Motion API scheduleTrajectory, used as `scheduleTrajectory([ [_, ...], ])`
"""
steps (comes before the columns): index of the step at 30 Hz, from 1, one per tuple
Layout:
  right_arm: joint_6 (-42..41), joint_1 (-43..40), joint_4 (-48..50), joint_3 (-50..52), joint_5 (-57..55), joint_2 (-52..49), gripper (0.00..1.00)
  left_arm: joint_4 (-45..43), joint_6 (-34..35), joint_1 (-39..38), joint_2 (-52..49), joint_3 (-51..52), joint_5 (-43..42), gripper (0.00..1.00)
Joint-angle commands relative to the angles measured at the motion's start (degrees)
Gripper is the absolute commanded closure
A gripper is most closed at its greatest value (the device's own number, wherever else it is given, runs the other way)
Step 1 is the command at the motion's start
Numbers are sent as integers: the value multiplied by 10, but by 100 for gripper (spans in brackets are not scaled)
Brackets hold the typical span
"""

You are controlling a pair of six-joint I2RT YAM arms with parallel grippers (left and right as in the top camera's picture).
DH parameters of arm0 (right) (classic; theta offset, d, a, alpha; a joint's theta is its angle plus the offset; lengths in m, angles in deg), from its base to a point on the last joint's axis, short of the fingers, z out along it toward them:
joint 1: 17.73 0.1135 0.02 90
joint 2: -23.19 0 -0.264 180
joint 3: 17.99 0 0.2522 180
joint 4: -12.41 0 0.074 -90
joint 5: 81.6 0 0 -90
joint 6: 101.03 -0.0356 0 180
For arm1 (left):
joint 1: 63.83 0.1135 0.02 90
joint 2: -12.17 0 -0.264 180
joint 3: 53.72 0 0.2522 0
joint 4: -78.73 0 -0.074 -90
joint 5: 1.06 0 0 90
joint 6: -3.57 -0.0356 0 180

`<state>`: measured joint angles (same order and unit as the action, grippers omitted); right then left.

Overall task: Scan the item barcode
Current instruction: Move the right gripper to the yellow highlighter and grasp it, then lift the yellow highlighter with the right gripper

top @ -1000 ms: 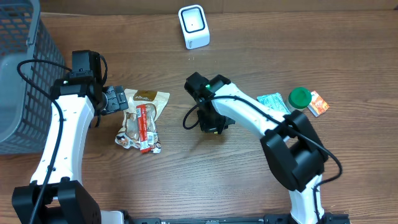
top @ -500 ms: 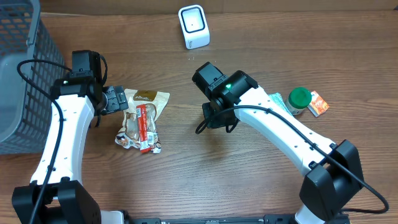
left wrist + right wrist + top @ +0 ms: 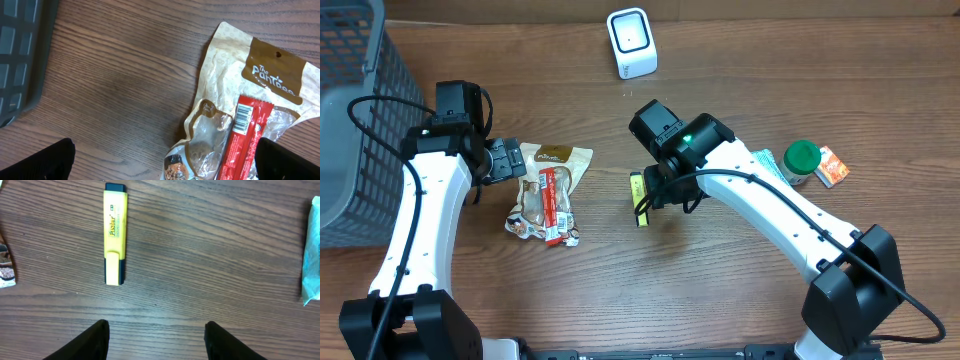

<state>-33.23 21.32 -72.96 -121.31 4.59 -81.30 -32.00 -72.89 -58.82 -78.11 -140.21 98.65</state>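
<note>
**Highlighter flat on the counter, both end effectors open and empty**

The yellow highlighter (image 3: 638, 187) lies flat on the wooden counter (image 3: 720, 290) near its middle, just to one side of the right end effector (image 3: 662, 188). In the right wrist view the pen (image 3: 114, 235) rests ahead of the two dark fingers (image 3: 95, 340) and off toward one of them, clear of both. Printed lettering shows on its upper face, and no barcode can be made out. The right end effector (image 3: 156, 326) has its jaws parted, with only bare wood between them.

The white scanner (image 3: 631, 42) stands at the far edge of the counter, well apart from the highlighter.

The left end effector (image 3: 506, 160) hovers at the top edge of a tan snack pouch (image 3: 556, 160). Its jaws stand wide apart and hold nothing. The left wrist view shows the pouch (image 3: 260, 70) below, with a red wrapped bar (image 3: 247, 132) lying over a clear packet and a barcode visible on the bar's upper end.

A grey basket (image 3: 350, 120) sits at the left edge. Near the right arm lie a teal packet (image 3: 760, 163), a green-lidded jar (image 3: 802, 156) and a small orange box (image 3: 832, 166).
</note>
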Motion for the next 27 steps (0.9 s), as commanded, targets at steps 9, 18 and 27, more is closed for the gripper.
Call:
scheduleTrajectory([
  [9,-62,0,56,30,65,15,42,-1,2,1,-4,-3,6,0],
  [18,-77,1,142,104,65,4,45,-1,2,1,-4,-3,6,0],
  [27,-78,5,181,104,65,-50,45,-1,2,1,-4,-3,6,0],
])
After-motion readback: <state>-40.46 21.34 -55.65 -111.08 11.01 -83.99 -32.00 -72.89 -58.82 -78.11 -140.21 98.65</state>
